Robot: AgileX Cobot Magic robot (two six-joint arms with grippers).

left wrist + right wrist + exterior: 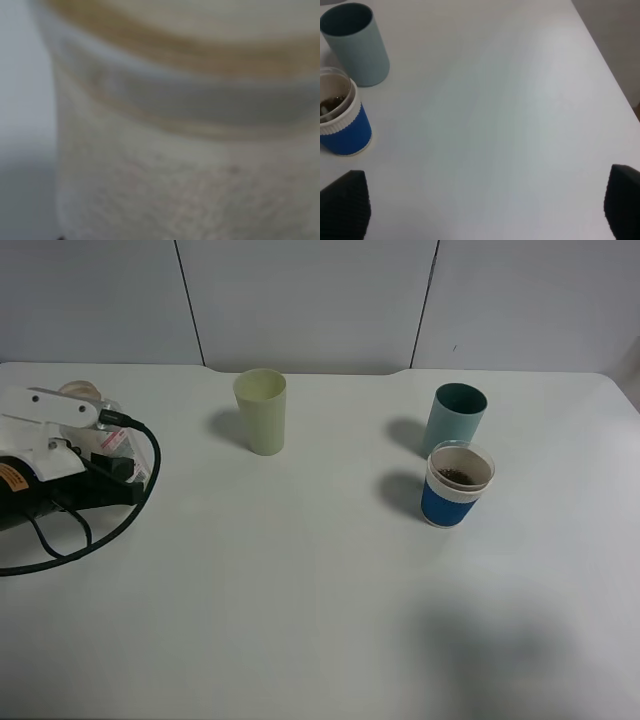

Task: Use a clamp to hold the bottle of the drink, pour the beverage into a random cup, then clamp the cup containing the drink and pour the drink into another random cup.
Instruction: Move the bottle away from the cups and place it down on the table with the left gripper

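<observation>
Your right gripper [480,215] stands wide open and empty, its fingers [342,207] high over the table [495,100]. The cup [344,125] with the drink [458,476] sits ahead and outside them, untouched, just before the teal tumbler [456,418]. Your left gripper [65,425] is closed. The bottle [190,160] fills its camera, but you cannot tell whether it is gripped.

The tabletop [300,590] is plain white. To the right, the short cup [457,485] has a wide blue band under a translucent rim, with dark brown beverage [458,476] inside. Just beyond it stands the teal tumbler [456,418], and further left the pale yellow-green tumbler [261,412]. The right fingers [342,207] are black and cross-hatched.
</observation>
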